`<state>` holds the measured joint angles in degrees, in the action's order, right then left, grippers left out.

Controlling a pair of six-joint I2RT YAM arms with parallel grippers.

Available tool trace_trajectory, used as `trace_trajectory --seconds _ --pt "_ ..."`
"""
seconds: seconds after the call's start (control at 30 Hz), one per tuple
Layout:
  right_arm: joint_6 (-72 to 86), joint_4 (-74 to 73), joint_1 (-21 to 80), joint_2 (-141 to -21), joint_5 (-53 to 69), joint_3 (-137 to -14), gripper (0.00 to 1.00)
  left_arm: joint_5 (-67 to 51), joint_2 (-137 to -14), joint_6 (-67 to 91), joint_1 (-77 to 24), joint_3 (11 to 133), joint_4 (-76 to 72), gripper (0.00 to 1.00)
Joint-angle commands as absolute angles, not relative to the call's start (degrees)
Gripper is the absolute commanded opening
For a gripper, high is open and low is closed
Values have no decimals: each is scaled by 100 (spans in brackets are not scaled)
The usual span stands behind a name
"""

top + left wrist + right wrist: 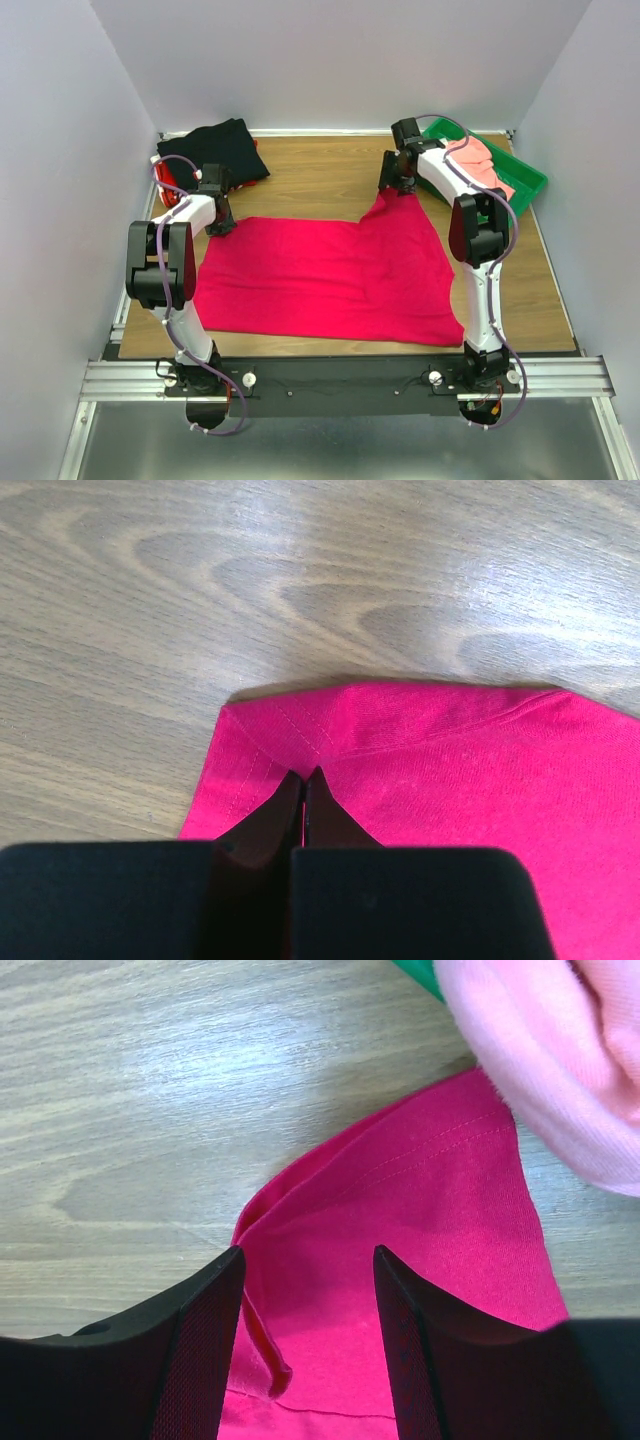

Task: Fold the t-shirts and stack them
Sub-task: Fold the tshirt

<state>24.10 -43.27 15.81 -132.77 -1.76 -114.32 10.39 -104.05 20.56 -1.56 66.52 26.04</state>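
Crimson tee (330,280) flat, unfolded; L claw (305,776) pinching its far-left corner, R claw (308,1252) wide. Black tee (215,150), pink tee (485,165) unstacked.

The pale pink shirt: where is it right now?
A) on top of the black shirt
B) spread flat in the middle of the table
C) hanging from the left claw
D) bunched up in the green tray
D: the pale pink shirt lies bunched in the green tray at the far right, well apart from the black shirt; the one spread out flat is the red shirt.
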Motion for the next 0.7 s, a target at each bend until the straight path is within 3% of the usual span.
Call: trace_trajectory --seconds 0.0,0.43,0.67 --pt "2505 -4236 1617 -13228 -35 -11584 61 1011 -10160 2013 -114 6671 2646 0" --pt "2794 -4131 1626 -13289 1019 -11453 60 958 -10169 1986 -114 6574 2619 0" --pt "2778 -4104 1679 -13236 739 -11347 59 932 -10169 1978 -106 6487 2558 0"
